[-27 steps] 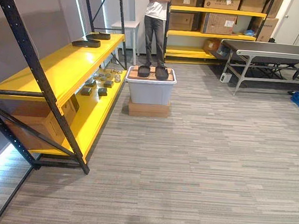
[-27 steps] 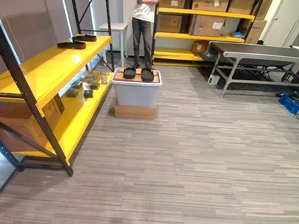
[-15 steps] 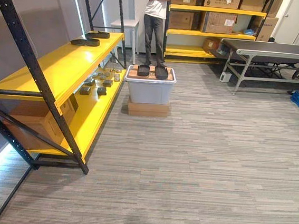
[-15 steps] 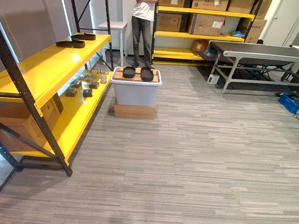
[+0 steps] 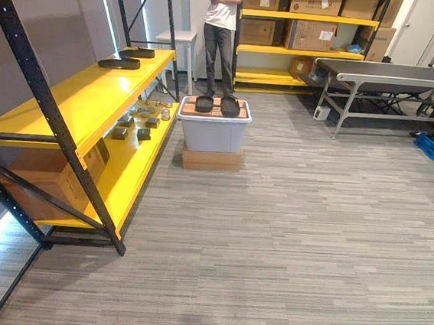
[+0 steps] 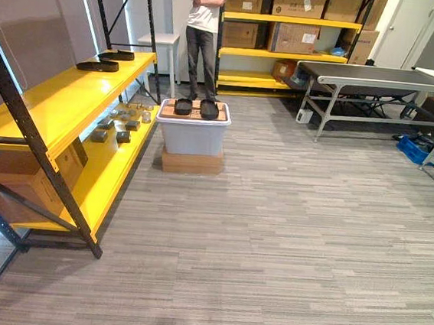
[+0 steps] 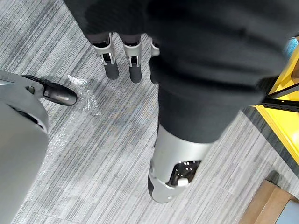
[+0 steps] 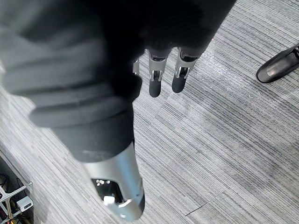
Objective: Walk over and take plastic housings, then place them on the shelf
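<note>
Where carpet point(image 5: 309, 240) lies open | housings point(image 5: 230, 107) apparently atop bin point(image 5: 212, 135) | shelf point(image 5: 76, 103) edge left

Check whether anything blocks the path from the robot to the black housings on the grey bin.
Nothing visible: bare carpet runs to the grey bin with two black housings on top. A person stands behind it, the yellow shelf to its left.

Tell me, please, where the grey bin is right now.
In the left eye view the bin stands left of centre on a cardboard box, just right of the yellow shelf, before a person.
</note>
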Motion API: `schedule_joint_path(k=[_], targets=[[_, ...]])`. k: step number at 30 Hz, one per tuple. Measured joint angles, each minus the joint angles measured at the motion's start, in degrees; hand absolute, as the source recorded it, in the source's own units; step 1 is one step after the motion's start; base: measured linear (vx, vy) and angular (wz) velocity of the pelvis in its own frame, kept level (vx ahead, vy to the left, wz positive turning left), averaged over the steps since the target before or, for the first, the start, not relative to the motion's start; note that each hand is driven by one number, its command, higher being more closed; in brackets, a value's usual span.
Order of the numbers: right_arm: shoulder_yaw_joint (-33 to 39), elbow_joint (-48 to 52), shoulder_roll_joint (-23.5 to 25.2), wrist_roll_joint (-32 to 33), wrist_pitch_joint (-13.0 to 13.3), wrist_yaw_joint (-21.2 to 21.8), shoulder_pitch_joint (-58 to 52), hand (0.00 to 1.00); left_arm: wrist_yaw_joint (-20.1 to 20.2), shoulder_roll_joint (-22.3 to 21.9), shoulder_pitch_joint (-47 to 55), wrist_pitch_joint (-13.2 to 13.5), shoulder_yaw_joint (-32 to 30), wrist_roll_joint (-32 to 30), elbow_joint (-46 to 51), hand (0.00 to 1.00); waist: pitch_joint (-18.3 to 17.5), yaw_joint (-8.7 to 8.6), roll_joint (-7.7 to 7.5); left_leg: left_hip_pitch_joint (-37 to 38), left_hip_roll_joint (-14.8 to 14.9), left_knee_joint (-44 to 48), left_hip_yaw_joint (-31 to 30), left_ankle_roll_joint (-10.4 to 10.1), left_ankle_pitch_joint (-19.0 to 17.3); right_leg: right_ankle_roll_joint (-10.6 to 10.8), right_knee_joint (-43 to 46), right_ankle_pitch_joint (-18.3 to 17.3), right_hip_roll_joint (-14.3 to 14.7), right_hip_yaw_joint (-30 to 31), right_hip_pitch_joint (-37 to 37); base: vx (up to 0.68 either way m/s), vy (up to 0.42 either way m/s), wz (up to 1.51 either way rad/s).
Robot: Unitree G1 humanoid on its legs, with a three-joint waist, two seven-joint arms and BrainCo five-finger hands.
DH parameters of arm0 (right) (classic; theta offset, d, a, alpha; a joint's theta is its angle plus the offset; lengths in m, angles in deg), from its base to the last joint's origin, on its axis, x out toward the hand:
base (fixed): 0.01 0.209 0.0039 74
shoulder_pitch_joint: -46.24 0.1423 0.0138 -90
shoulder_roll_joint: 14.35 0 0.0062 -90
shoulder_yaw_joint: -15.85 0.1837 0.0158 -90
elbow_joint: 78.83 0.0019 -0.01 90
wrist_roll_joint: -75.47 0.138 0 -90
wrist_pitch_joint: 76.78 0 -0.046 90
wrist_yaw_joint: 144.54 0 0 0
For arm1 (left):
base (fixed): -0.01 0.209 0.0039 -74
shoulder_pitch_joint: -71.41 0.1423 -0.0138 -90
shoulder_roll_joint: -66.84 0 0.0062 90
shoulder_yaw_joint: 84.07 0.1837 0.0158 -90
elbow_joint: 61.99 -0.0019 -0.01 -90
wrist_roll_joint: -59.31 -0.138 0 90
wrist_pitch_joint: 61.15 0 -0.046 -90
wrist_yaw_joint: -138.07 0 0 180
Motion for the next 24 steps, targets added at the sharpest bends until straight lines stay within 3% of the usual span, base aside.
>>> schedule_joint_path(k=[10, 14, 16, 18, 21, 24], targets=[[-1.31, -1.42, 0.35, -1.45, -0.03, 0.09, -0.14, 0.00, 0.01, -0.18, 0.55, 0.49, 0.01, -0.04, -0.01, 0.00, -0.16, 0.62, -0.22, 0.18, 0.09, 0.42, 2.55, 0.60, 0.23, -1.12, -0.18, 0.39, 0.30, 1.88, -0.87, -0.04, -0.032, -0.14], [-2.99, -1.36, 0.18, -1.42, -0.08, -0.05, 0.18, 0.00, 0.14, -0.30, 0.56, 0.60, 0.03, -0.18, 0.07, 0.00, 0.08, 1.13, -0.32, -1.68, 0.02, 6.33, 2.68, 3.06, -3.59, -1.02, 3.54, -1.64, -0.68, 2.98, -2.00, -0.04, -0.001, -0.09], [-3.40, -1.23, 0.22, -1.40, -0.08, -0.80, -0.07, 0.00, 0.40, -0.51, 0.59, 0.60, 0.27, -1.54, 0.07, 0.00, 0.78, 1.22, -0.95, -2.73, -1.34, 9.75, 2.39, 4.23, -6.57, 1.33, 15.29, -7.38, -4.17, 2.91, -6.61, -0.07, 0.047, 0.02], [-3.51, -1.44, 0.51, -1.40, -0.44, -1.60, -0.31, 0.00, 0.21, -0.47, 1.56, 0.78, 2.24, -3.53, 0.19, 0.00, 1.47, 1.06, -0.79, -2.01, -2.21, 9.82, 2.34, 5.87, -6.96, 1.72, 29.53, -9.17, -7.35, 1.60, -13.86, -0.01, 0.096, 0.03], [-4.28, -2.06, 1.05, -1.68, -1.48, -1.43, -2.10, 0.00, 0.08, 0.63, 2.03, 0.78, 2.28, -3.75, 0.05, 0.00, 3.66, 1.10, -0.60, -0.87, -0.56, 11.24, 2.06, 5.67, -8.62, 1.93, 26.91, -8.96, -6.75, 0.10, -18.81, 0.05, 0.053, 0.05], [-4.61, -2.11, 1.99, -2.70, -1.70, -1.27, -3.85, 0.00, 0.22, 2.39, 0.72, 0.39, 2.27, -4.52, 0.07, 0.00, 4.42, 0.48, -0.80, -0.27, 1.13, 12.74, 1.09, 4.17, -10.71, 0.44, 21.61, -7.68, -4.77, 0.14, -22.56, 0.11, -0.036, 0.14]])
